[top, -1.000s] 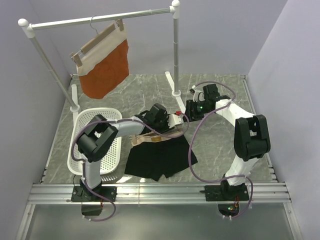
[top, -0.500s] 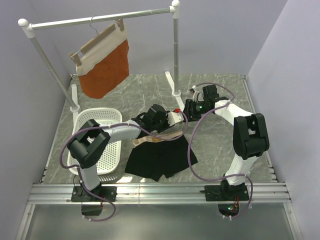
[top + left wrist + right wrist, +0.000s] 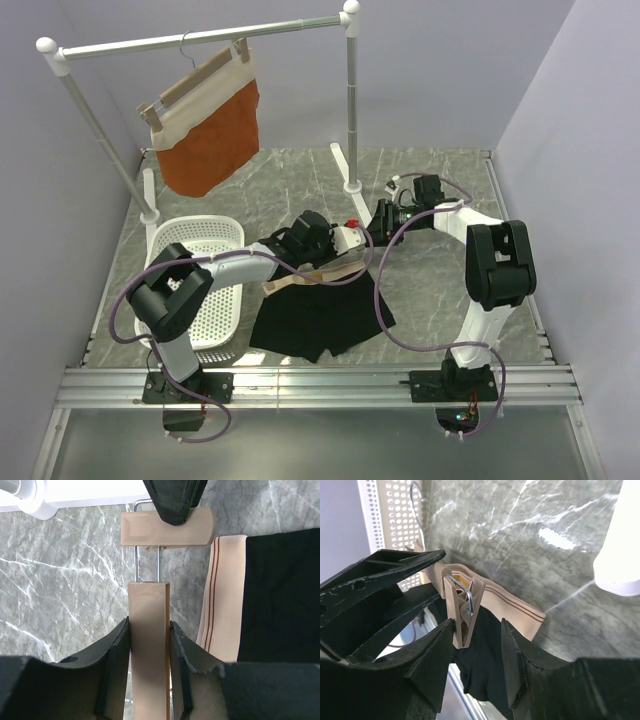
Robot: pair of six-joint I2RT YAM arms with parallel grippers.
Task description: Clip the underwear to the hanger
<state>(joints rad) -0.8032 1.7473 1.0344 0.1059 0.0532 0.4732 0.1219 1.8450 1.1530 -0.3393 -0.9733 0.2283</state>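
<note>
In the left wrist view my left gripper [image 3: 149, 626] is shut on the pale wooden bar of the hanger [image 3: 148, 605]. Beyond it, one wooden clip [image 3: 167, 527] hangs on its wire loop. A black fingertip of the right gripper rests on that clip. The underwear [image 3: 280, 595], black with a tan waistband [image 3: 225, 605], lies just right of the bar. In the right wrist view my right gripper [image 3: 477, 630] stands open astride the clip [image 3: 462, 607]. Its left finger is against the wood and its right finger is apart. From above, the tan waistband lies across the top of the underwear [image 3: 320, 318].
A rust-orange garment [image 3: 210, 135] hangs on a twin hanger from the white rack [image 3: 200, 38]. The rack's right post [image 3: 352, 120] stands just behind the grippers. A white basket [image 3: 235, 310] sits to the left, under the left arm.
The right gripper has stayed at the hanger's clip. The left arm has shifted its elbow outward while keeping hold of the bar.
</note>
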